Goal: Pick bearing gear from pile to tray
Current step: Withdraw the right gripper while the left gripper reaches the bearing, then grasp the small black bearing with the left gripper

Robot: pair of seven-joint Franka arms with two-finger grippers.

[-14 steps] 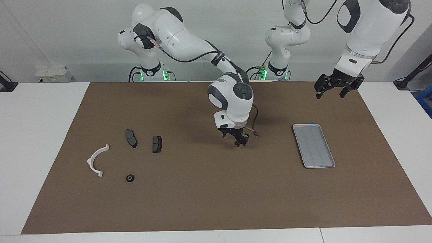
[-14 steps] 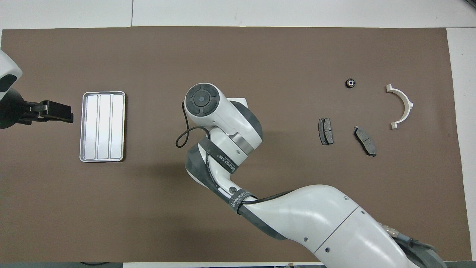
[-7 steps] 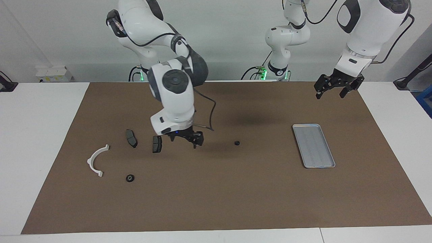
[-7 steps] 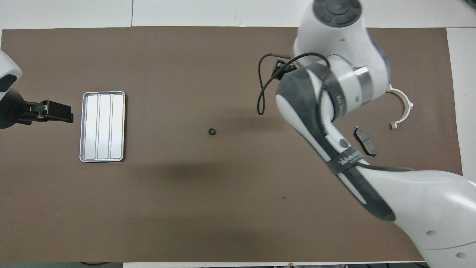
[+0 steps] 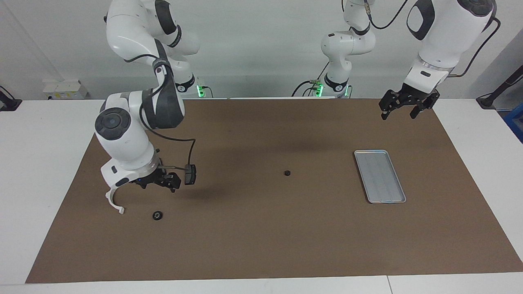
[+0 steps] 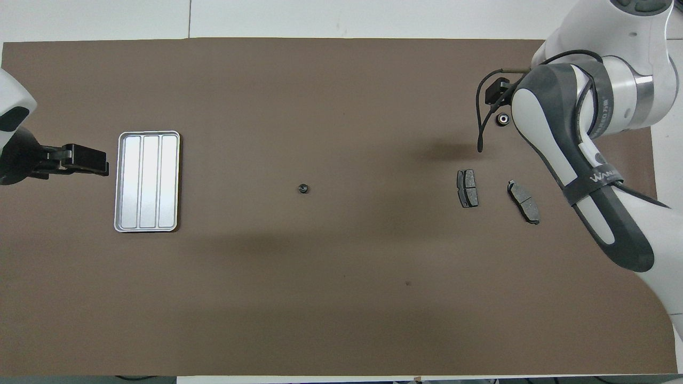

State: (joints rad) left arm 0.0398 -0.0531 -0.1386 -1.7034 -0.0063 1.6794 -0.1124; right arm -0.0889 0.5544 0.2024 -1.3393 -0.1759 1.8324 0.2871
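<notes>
Now my right hand (image 5: pixel 159 183) hangs well above the pile at the right arm's end of the brown mat (image 5: pixel 261 245), fingers spread wide and gripping nothing. It sits just beside the white curved half-ring bracket (image 5: pixel 114 202) and two dark grey brake-pad plates (image 5: pixel 190 174). I take the bearing gear to be the small black ring with a pale centre (image 5: pixel 157 215). It lies flat on the mat, apart from the other parts and almost directly below my hand. A second tiny black round piece (image 5: pixel 287 173) lies alone mid-mat, between the pile and the shallow silver-grey metal tray (image 5: pixel 380 175), which has no part in it yet. To do this step well, I would first bring the hand squarely over the ring. From above my own arm covers much of the pile, so I would judge height from the facing view. I would keep the fingers wide, straddle the ring evenly, and come down vertically until the tips nearly meet the mat. A piece this flat and small will probably skid or flip if one finger arrives first. Closing should be slow, then a straight lift before the carry across the counter. My left hand (image 5: pixel 402 107) waits open over the mat's edge near the tray, well clear.
</notes>
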